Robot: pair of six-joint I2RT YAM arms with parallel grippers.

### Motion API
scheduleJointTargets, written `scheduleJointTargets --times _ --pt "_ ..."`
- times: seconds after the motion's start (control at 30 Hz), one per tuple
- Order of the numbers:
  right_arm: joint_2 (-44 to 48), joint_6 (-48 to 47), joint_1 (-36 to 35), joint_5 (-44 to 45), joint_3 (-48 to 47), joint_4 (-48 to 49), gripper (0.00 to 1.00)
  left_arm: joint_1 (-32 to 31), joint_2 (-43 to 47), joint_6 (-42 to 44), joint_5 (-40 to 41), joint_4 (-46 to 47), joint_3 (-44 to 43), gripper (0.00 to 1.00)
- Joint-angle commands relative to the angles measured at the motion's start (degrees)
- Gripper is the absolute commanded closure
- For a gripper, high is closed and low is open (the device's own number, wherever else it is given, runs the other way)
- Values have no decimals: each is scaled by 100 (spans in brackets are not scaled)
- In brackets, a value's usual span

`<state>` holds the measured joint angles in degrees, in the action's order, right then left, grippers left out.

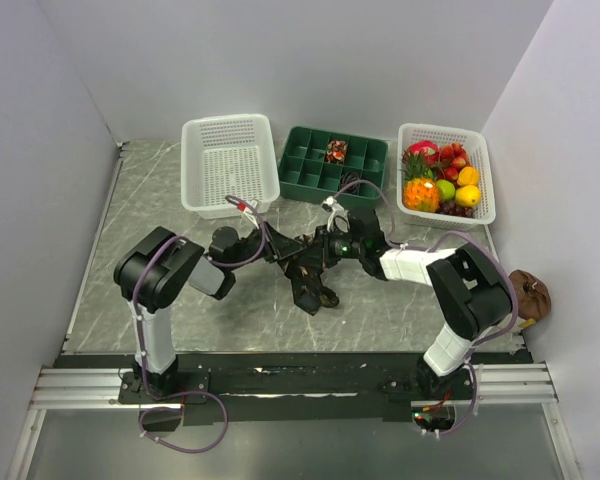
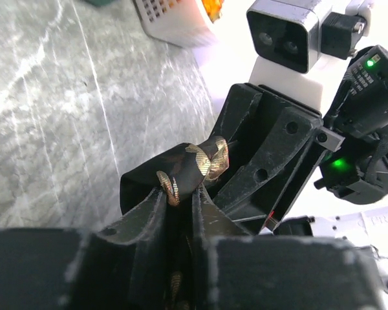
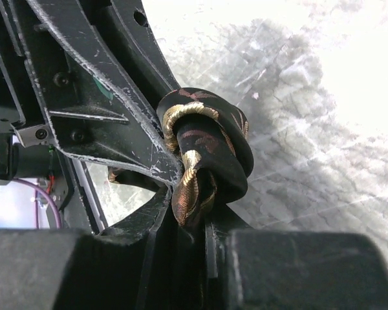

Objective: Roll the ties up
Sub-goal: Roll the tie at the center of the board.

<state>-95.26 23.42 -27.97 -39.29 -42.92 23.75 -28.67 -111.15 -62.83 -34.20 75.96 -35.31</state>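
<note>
The dark, gold-patterned tie (image 3: 210,152) sat as a loose, part-wound bundle over the middle of the table (image 1: 160,200), caught where the two pincers met tip to tip. The left gripper (image 2: 180,200) had its fingers pressed almost together on a fold of the cloth. The right gripper (image 3: 194,216), reaching in from the opposite side, pinched the lower part of the same bundle. In the overhead view the unwound length appeared to trail from that meeting point toward the near edge, roughly across the line joining the wrists. Neither arm was nearer, so the next winding turn probably depended on one pincer anchoring the coil. Beyond stood a green tray (image 1: 340,132) holding a rolled tie (image 1: 335,151).
</note>
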Motion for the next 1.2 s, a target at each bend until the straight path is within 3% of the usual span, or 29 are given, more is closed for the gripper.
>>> scheduleJointTargets --times 0.0,0.07,0.1,0.2,0.3,0.43,0.5,0.57,0.67,0.73,0.87,0.93,1.07,1.17 --pt "-88 -566 63 -69 -585 -404 100 45 866 744 544 -325 147 68" --pt "-377 -951 55 -263 -997 -1115 100 45 1400 1104 1183 -1160 305 53" --pt "-431 -1075 54 -290 -1095 -1283 100 45 1586 1210 1439 -1450 366 37" --pt "-467 -1401 28 -185 -1324 -1749 100 54 2211 1474 2491 -2987 306 16" --pt "-397 -1743 -42 60 -1553 -2277 100 45 2694 1774 3170 -3912 244 1" --pt "-361 -2235 -191 298 -1851 -2927 99 45 3310 2168 3700 -4528 261 4" --pt "-397 -2289 -323 491 -2045 -3278 92 45 3644 2327 3858 -4687 296 4" --pt "-344 -2544 -420 737 -2063 -3359 72 54 3899 2398 4200 -5070 306 4" --pt "-90 -2509 -517 1072 -1906 -3228 51 54 3996 2556 4623 -5635 7 4" --pt "156 -2465 -525 1124 -1808 -3052 46 54 4066 2635 4825 -5943 -98 3" --pt "657 -2386 -552 1361 -1572 -2771 19 45 4312 2741 4861 -5918 6 4" --pt "964 -2369 -552 1458 -1509 -2657 11 45 4444 2793 4843 -5865 59 3" --pt "1282 -2351 -561 1679 -1360 -2533 1 45 4515 2951 4782 -5839 68 4" --pt "1063 -2500 -552 1714 -1544 -2874 1 45 4445 2987 4677 -5847 24 4"
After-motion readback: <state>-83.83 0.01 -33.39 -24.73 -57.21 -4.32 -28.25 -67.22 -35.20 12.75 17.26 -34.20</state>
